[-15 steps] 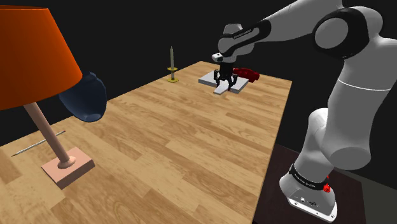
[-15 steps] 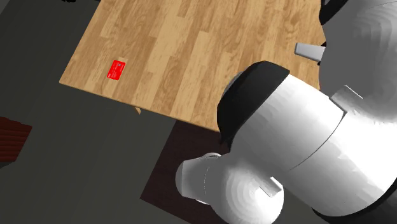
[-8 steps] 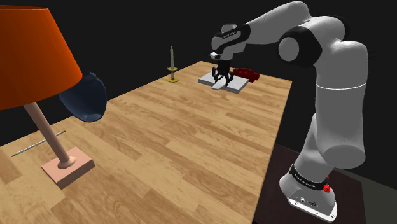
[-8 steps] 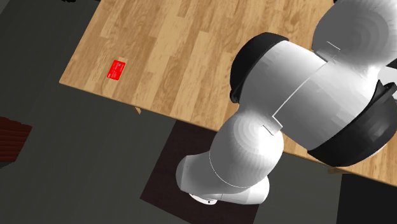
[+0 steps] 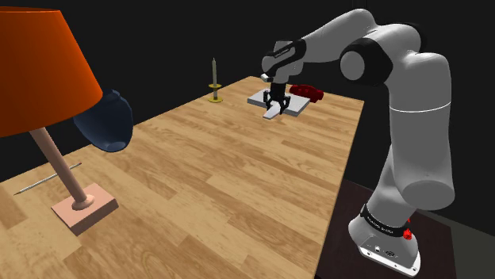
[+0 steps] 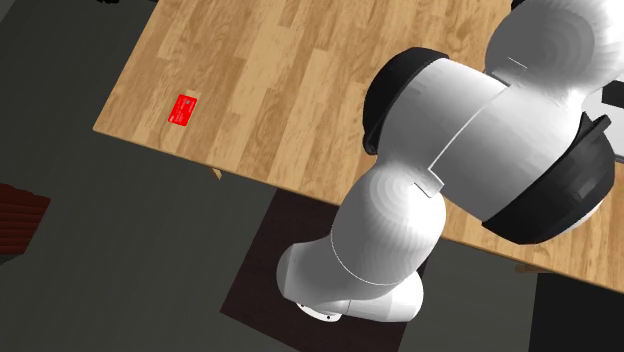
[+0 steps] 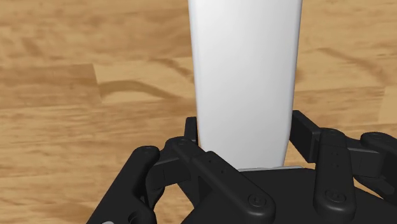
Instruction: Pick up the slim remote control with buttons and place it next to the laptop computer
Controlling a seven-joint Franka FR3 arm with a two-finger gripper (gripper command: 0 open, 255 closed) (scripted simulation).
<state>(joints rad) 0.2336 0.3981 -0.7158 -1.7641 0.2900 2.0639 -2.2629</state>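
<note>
Nearest on the wooden table [image 5: 222, 174] stands one lamp [image 5: 40, 71] with an orange shade. One thin grey pin [image 5: 47, 179] lies at 10 o'clock from its foot, and one dark blue rounded vessel [image 5: 105, 120] sits at 1 o'clock. One small red card [image 6: 182, 109] lies by a table corner in the second exterior view. At the far end are one candlestick [image 5: 214, 83], one flat grey laptop [image 5: 293, 106] and, at its 2 o'clock, one dark red object [image 5: 308, 92]. The single white remote [image 7: 245, 63] is just beside the laptop at its 7 o'clock. The gripper [image 5: 276, 103] is down on the remote, its two fingers [image 7: 305, 135] pressed against the long sides.
</note>
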